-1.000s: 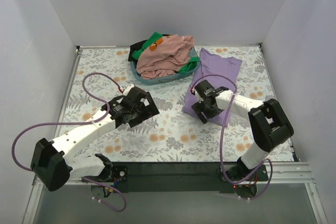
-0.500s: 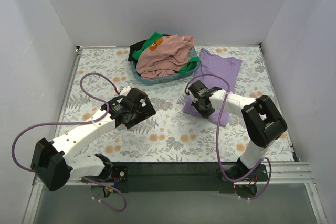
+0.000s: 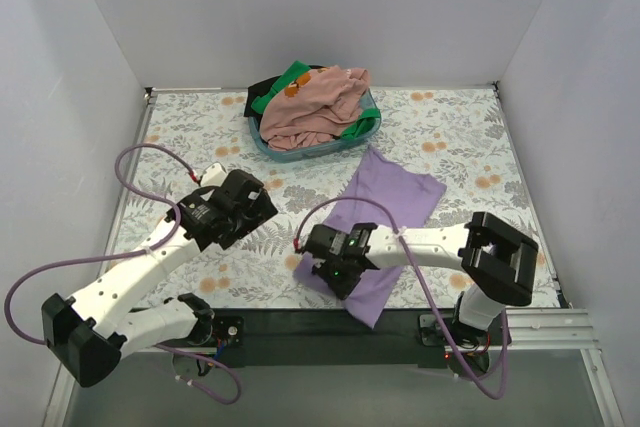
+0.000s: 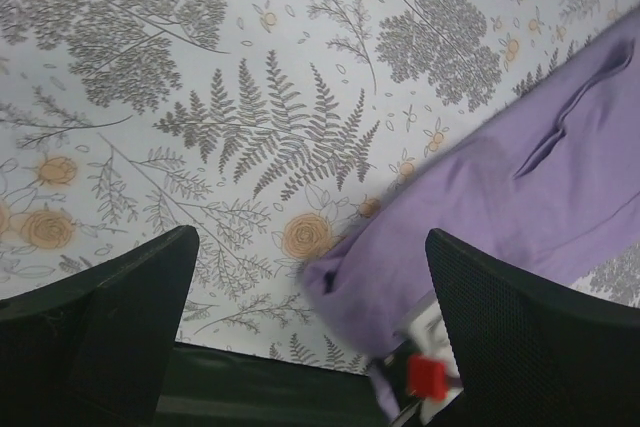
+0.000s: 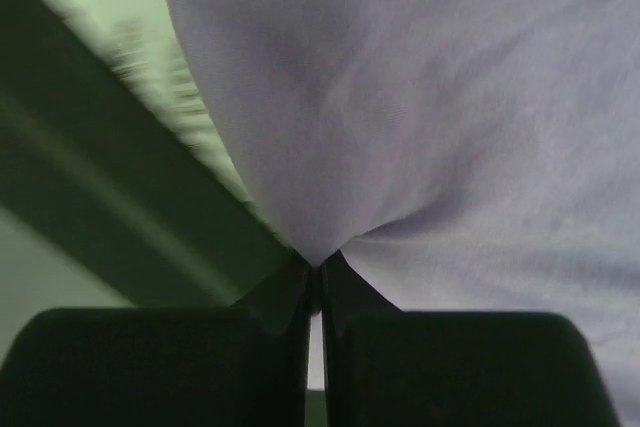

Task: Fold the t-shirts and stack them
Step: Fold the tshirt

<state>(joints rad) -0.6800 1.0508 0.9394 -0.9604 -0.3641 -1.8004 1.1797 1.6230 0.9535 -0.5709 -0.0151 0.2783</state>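
Observation:
The lavender t-shirt (image 3: pixel 398 199) lies stretched diagonally from mid-table to the near edge, its lower end draped over the black rail. My right gripper (image 3: pixel 335 269) is shut on a pinch of that cloth; in the right wrist view the purple fabric (image 5: pixel 450 97) bunches into the closed gripper (image 5: pixel 315 272). My left gripper (image 3: pixel 247 211) hovers open left of the shirt, holding nothing; its wrist view has the gripper (image 4: pixel 310 347) wide apart over the floral table with the shirt's corner (image 4: pixel 520 187) ahead. Pink (image 3: pixel 315 107), green (image 3: pixel 293 75) and black (image 3: pixel 262 87) t-shirts sit heaped in the basket.
The teal basket (image 3: pixel 300 155) stands at the back centre. White walls close in the floral table (image 3: pixel 180 127) on three sides. The black rail (image 3: pixel 280 332) with both arm bases runs along the near edge.
My right gripper closed on the lavender t-shirt and pulled it from the back right toward the near centre edge. My left gripper drifted slightly left and stayed open.

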